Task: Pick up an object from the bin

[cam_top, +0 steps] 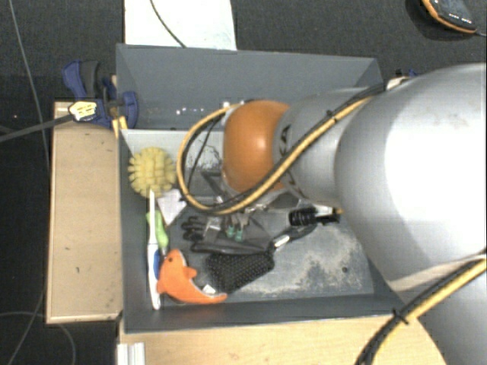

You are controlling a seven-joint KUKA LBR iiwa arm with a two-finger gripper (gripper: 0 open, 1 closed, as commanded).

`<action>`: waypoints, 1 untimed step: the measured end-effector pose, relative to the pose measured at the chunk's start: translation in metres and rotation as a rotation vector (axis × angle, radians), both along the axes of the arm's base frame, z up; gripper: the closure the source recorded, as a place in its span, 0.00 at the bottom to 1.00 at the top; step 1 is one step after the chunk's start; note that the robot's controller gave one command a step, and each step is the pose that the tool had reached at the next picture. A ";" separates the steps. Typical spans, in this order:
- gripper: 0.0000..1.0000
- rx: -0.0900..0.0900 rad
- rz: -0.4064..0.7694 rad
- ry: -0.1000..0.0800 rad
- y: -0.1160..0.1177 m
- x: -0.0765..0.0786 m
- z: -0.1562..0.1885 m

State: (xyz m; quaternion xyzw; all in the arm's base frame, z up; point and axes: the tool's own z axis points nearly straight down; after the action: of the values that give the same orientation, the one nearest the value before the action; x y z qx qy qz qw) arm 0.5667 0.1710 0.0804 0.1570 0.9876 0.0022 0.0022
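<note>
Big grey arm point(411, 173) hides the gripper point(236, 232), spread or squeezed I cannot tell, low by the black net thing point(242, 268) mid-bin point(251, 71); grab gently, lift straight.

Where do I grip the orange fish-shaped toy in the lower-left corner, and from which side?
Likely the slim tail of the orange fish-shaped toy, from straight above: it points toward open floor, while the white-and-green toothbrush and grey bin wall crowd its head.
</note>
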 end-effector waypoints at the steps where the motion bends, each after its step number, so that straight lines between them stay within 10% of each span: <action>1: 0.00 0.000 0.111 -0.001 -0.009 -0.009 -0.009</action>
State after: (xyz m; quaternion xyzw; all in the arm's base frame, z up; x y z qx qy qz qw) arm 0.5580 0.1619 0.0715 0.1018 0.9948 0.0022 0.0026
